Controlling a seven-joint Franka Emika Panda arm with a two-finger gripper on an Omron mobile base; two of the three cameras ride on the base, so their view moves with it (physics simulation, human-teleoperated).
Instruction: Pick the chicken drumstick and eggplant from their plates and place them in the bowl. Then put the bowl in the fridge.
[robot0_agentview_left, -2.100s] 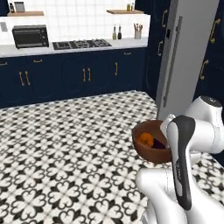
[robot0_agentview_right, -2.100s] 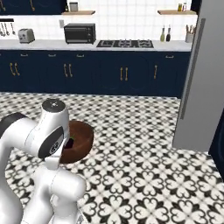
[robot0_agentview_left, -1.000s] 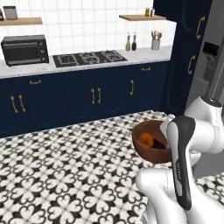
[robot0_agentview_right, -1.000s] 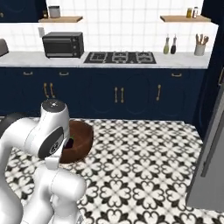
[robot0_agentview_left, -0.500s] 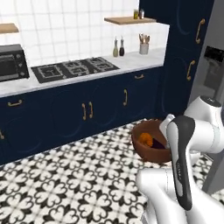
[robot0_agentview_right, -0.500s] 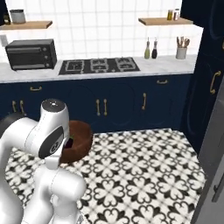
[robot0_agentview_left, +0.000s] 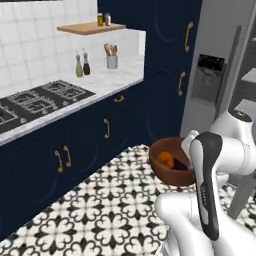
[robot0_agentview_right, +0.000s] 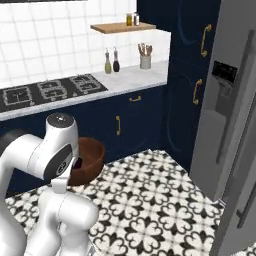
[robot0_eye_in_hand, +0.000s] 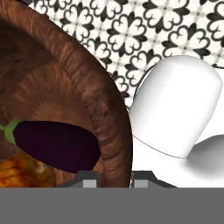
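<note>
The dark reddish-brown bowl hangs above the patterned floor, and my gripper is shut on its rim, one fingertip inside and one outside. Inside it lie the dark purple eggplant and the orange-brown chicken drumstick. In the left base view the bowl sits in front of my white arm with the drumstick and eggplant in it. The bowl also shows beside my arm in the right base view. The grey fridge stands at the right. The plates are out of view.
Navy cabinets with gold handles run along the left under a marble counter with a gas hob, bottles and a utensil holder. A tall navy cupboard stands next to the fridge. Grey fridge shelves show past the door's edge.
The whole picture has swung: the base has turned and come closer, bringing the fridge and tall cupboard further into view. The bowl stays in my shut gripper, with both foods inside.
</note>
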